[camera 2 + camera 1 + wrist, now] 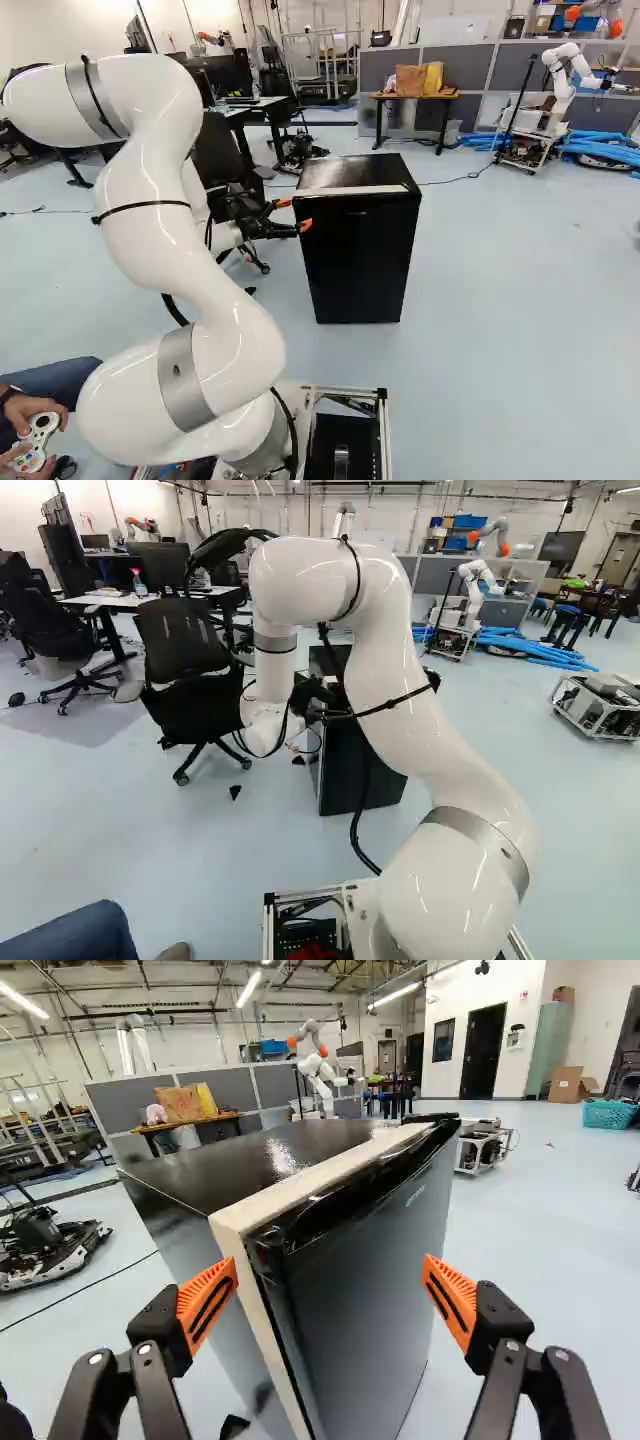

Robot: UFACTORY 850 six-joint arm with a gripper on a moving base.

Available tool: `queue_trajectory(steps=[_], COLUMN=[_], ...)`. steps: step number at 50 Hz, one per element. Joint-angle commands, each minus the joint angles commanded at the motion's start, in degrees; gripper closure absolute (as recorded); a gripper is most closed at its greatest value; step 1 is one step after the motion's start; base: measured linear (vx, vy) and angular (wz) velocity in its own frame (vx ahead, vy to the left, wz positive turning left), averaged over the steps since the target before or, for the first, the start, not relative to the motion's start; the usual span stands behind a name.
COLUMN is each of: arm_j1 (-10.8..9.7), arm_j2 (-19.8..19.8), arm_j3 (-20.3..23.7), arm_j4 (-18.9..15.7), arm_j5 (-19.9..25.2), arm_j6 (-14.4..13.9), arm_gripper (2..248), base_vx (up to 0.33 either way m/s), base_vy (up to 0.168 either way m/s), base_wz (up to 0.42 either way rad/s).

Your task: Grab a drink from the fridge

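Note:
My gripper (294, 214) stands at the left upper edge of the black fridge (362, 262) in the right base view, its orange tips close to the cabinet. Seen from the wrist, the gripper (330, 1264) is wide open with nothing gripped. The fridge's near corner and dark door (375, 1280) lie ahead between the two fingers; whether a pad touches it I cannot tell. A pale strip (300, 1185) runs behind the door, which looks closed. In the left base view the arm partly covers the fridge (345, 775). A drink bottle is visible on the desk behind the chair.
A black office chair (185, 670) stands beside the arm and fridge. A person's leg (80, 935) and hands with a controller (38, 440) are near the base. Another robot (560, 85) stands farther back by blue tubes. A table (415, 97) stands behind the fridge.

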Motion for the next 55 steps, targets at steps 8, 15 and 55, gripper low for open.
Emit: queue_trajectory(steps=[8, 15, 55], arm_j1=[-0.1, -0.1, -0.1], arm_j2=[0.0, 0.0, 0.0], arm_j3=[0.0, 0.0, 0.0], arm_j4=[0.0, 0.0, 0.0], arm_j5=[0.0, 0.0, 0.1], arm_j6=[0.0, 0.0, 0.0], arm_gripper=[3, 3, 3], base_vx=[0.000, 0.000, 0.000], base_vy=[0.000, 0.000, 0.000], base_wz=[0.000, 0.000, 0.000])
